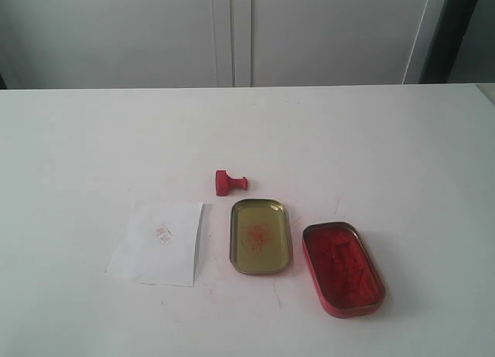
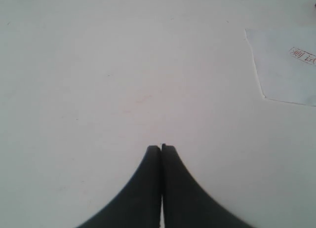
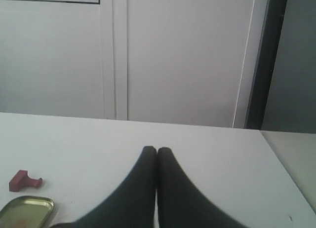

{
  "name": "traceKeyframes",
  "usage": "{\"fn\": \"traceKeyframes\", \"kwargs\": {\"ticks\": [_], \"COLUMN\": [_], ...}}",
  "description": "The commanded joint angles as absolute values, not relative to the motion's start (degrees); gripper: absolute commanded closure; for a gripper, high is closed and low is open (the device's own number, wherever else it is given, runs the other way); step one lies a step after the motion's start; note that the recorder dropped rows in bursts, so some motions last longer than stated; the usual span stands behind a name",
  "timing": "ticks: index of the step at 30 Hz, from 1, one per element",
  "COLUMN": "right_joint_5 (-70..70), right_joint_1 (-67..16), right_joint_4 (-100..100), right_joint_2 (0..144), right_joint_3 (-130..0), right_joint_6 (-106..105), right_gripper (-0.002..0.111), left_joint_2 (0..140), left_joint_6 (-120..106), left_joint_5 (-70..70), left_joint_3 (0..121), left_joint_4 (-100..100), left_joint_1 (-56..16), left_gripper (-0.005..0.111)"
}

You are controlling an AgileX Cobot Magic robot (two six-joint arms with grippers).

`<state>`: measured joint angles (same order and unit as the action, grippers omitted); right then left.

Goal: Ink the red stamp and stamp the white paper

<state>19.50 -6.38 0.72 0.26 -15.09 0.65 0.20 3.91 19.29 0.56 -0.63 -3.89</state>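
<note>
Seeing nearest of all the oblong red tin point(image 1: 337, 311), sitting open toward the near edge and right of the middle, its red ink pad point(image 1: 345, 270) facing up. Finding the red stamp point(image 1: 229, 182) lying on its side about mid-table, farther from the near edge than either tin. Its flat base is turned toward the left edge and its knob handle toward the right edge, touching nothing but the table point(image 1: 93, 141). Noting the gold-coloured tin point(image 1: 263, 262) just on the near-edge side of the stamp, apart from it, showing a red smear point(image 1: 257, 234) inside and lying between the red tin and the white paper point(image 1: 147, 256). Seeing the paper lying flat on the left-edge side of the gold tin, just beside it yet not touching, carrying a small faint red imprint point(image 1: 162, 234) near its middle. Watching the left gripper point(image 2: 161, 148) facing bare table with a corner of the paper near it, its fingers pressed together and gripping nothing. Finding the right gripper point(image 3: 157, 150) likewise closed tight and empty, hanging well apart from the stamp and the gold tin.
</note>
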Motion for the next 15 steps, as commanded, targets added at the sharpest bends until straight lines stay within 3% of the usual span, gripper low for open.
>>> {"fn": "traceKeyframes", "kwargs": {"ticks": [1, 15], "right_joint_5": [19.20, 19.21], "right_joint_1": [-6.25, -6.25], "right_joint_4": [0.67, 0.67], "right_joint_2": [0.00, 0.00], "right_joint_3": [-11.63, -1.03], "right_joint_6": [0.00, 0.00], "right_gripper": [0.108, 0.108], "left_joint_2": [0.00, 0.00], "left_joint_6": [4.06, 4.06], "left_joint_5": [20.11, 20.11], "left_joint_3": [0.00, 0.00], "left_joint_4": [-0.58, -0.58], "left_joint_1": [-3.85, -3.85], "left_gripper": [0.107, 0.107]}}
